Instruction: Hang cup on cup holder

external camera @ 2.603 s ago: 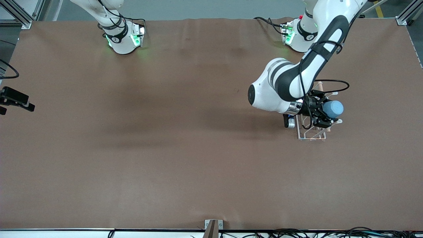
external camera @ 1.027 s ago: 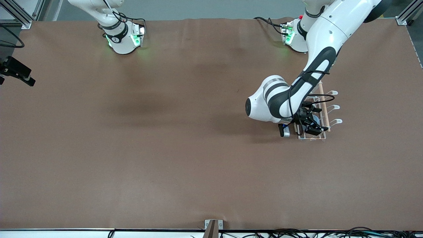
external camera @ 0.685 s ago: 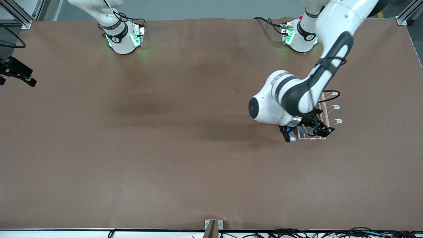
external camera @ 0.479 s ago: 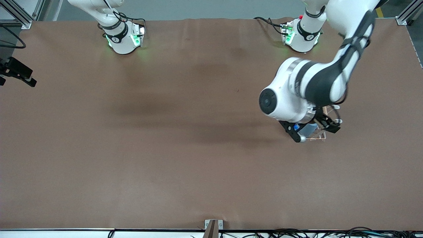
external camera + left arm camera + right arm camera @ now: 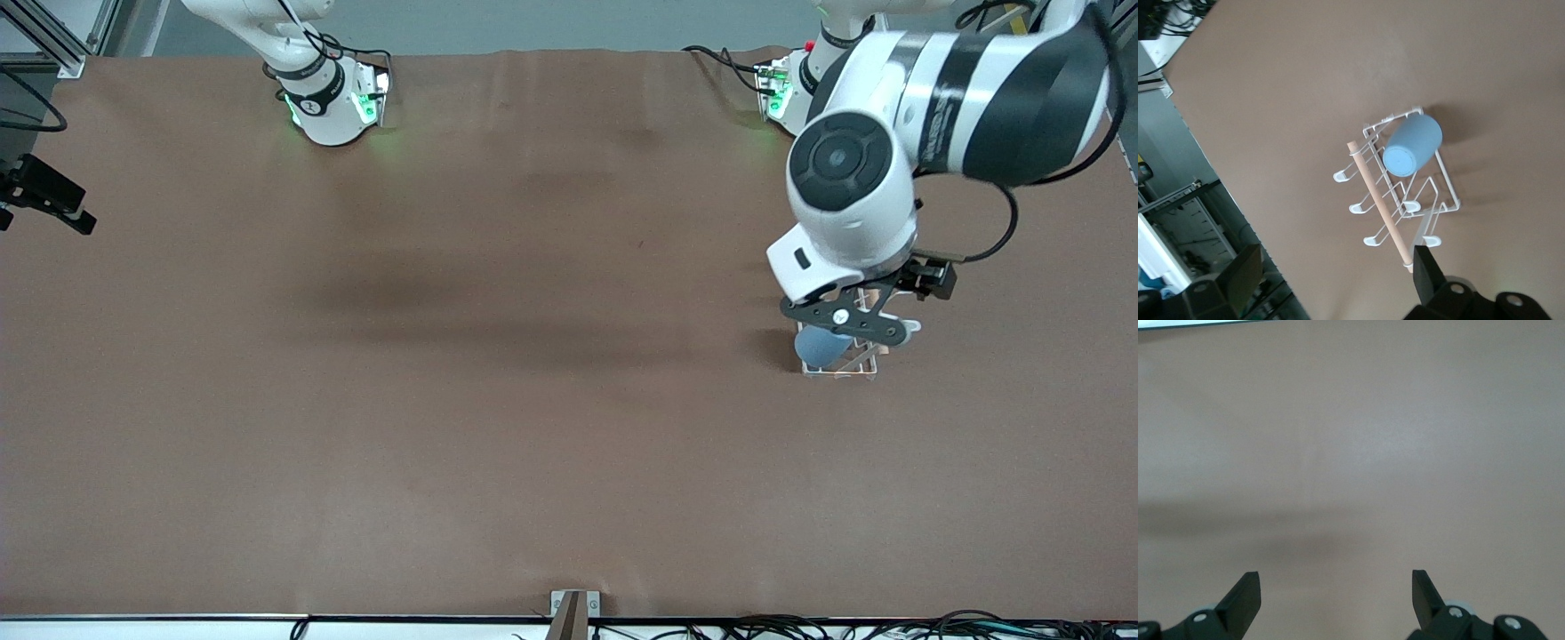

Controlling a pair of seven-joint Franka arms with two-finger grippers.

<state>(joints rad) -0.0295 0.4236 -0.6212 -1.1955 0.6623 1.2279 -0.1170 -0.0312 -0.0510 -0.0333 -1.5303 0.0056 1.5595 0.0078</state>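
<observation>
The cup point(image 5: 1412, 145) now hangs on a prong of the holder point(image 5: 1373, 193), below the left end effector point(image 5: 1331, 277), whose fingers are spread wide and empty. Half a second ago that end effector was low against the holder; it has since lifted clear above it. The right end effector point(image 5: 1336, 593), also wide and empty, waits over bare surface point(image 5: 498, 400).

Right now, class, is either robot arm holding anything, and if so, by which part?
Nothing is held. The left gripper is open above the cup holder, where the cup hangs on a prong. The right gripper is open over bare table.
</observation>
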